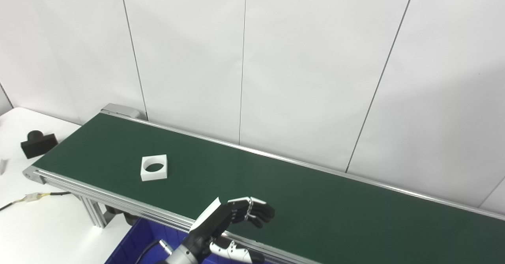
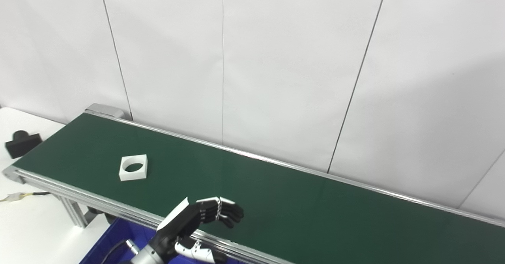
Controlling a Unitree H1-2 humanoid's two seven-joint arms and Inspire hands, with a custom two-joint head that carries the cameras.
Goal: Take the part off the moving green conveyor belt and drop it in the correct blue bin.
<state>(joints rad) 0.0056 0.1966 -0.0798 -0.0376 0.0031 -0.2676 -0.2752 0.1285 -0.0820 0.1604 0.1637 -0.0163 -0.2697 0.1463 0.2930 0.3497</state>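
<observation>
A white square part with a round hole lies flat on the green conveyor belt near its left end. It also shows in the right eye view. My left hand hovers over the belt's near edge, to the right of the part and well apart from it. Its fingers are curled but spread from the thumb, and it holds nothing. A blue bin sits below the belt's near rail, partly hidden by my arm. My right hand is out of view.
A black block sits on the white table left of the belt. A cable with a white connector lies on that table. The belt's metal frame leg stands beside the bin. A white panel wall runs behind the belt.
</observation>
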